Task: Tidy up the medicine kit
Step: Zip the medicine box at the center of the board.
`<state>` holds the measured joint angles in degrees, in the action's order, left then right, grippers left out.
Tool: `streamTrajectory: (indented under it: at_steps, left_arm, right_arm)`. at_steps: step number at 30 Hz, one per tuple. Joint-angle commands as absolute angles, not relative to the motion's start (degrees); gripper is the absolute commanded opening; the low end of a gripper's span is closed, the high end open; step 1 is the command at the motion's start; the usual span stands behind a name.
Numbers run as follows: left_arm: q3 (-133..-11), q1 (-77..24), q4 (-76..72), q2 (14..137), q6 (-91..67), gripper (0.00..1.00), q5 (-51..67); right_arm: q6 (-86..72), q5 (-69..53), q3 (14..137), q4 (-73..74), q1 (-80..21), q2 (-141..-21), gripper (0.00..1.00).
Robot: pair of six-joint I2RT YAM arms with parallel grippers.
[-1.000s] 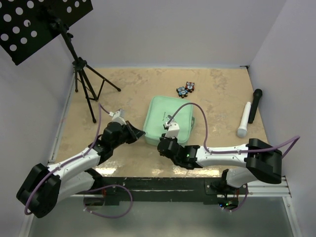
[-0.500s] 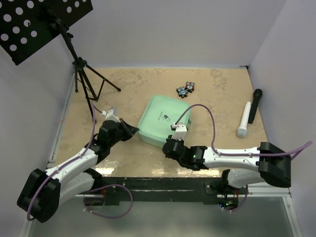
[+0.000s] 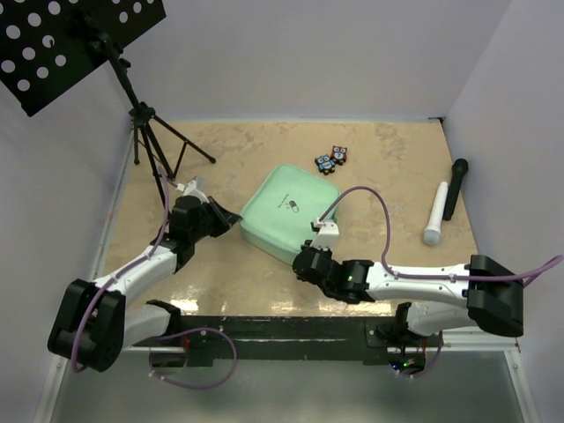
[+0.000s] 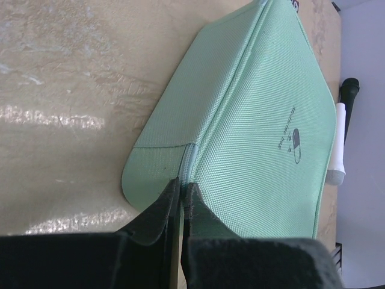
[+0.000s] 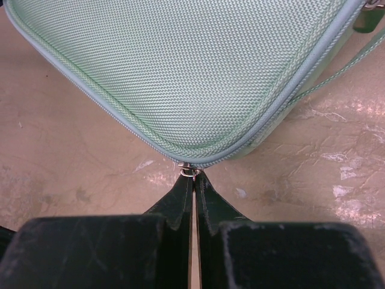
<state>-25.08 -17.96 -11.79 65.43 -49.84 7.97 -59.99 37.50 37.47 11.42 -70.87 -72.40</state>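
My right gripper [image 5: 192, 179] is pinched shut on the zipper pull [image 5: 189, 170] at the 6 o'clock corner of the medicine kit [image 3: 291, 207]. My left gripper [image 4: 181, 194] nips its 9 o'clock hinge seam. The kit lies closed, centred on the table [image 3: 397, 159]. I judge it light, soft-shelled and apt to slide, so I'd hold seams, not lid.

Lid print [image 4: 290, 135] on medicine kit [image 4: 252, 120] too small to read. Kit runs off both wrist frames. Zipper pull [image 5: 191, 170] mostly buried between right gripper [image 5: 194, 176] fingers. Music stand [image 3: 62, 44] clipped top-left.
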Motion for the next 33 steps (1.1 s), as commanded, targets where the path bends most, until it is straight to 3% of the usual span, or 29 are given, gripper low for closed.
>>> streamTrajectory:
  at_steps: [1, 12, 18, 19, 21, 23, 27, 30, 31, 32, 33]
  left_arm:
    - [-29.0, -15.4, -12.9, 71.1, -45.0, 0.00, 3.7]
    - [-40.4, -14.1, -15.3, 85.9, -41.8, 0.00, 7.8]
    - [-44.2, -11.2, -13.9, 86.1, -40.4, 0.00, 8.7]
    - [-45.3, -10.8, -12.1, 86.0, -39.8, 0.08, 9.0]
    - [-47.2, -10.8, -8.8, 85.3, -38.6, 0.35, 8.6]
    - [-46.9, -10.8, -6.1, 82.7, -38.7, 0.50, 6.4]
    - [-45.1, -10.8, -1.2, 75.4, -38.9, 0.73, 1.1]
    - [-43.3, -11.8, 4.6, 69.1, -42.2, 0.83, 0.5]
    - [-41.9, -12.6, 5.4, 66.7, -44.3, 0.87, 0.7]
    - [-40.4, -14.4, 6.1, 64.8, -46.9, 0.97, 0.3]
    - [-39.0, -17.8, 7.0, 62.9, -49.1, 1.00, -1.7]
  right_arm:
    - [-61.3, 39.6, 36.7, 13.1, -70.8, -71.4, 0.00]
    - [-59.5, 38.7, 38.0, 11.0, -70.8, -73.7, 0.00]
    - [-58.5, 38.7, 38.8, 9.8, -70.8, -75.2, 0.00]
    - [-58.6, 38.8, 38.9, 9.7, -70.7, -75.3, 0.00]
    - [-58.4, 39.1, 38.9, 9.3, -70.7, -75.4, 0.00]
    - [-58.3, 39.2, 38.9, 8.9, -70.8, -75.7, 0.00]
    - [-58.0, 39.5, 39.4, 8.2, -70.7, -76.5, 0.00]
    - [-57.6, 39.5, 39.5, 7.6, -70.7, -76.9, 0.00]
    - [-57.5, 39.5, 39.7, 7.5, -70.7, -77.2, 0.00]
    - [-57.4, 39.6, 39.8, 7.4, -70.7, -77.4, 0.00]
    - [-57.3, 39.9, 40.2, 7.3, -70.7, -77.7, 0.00]
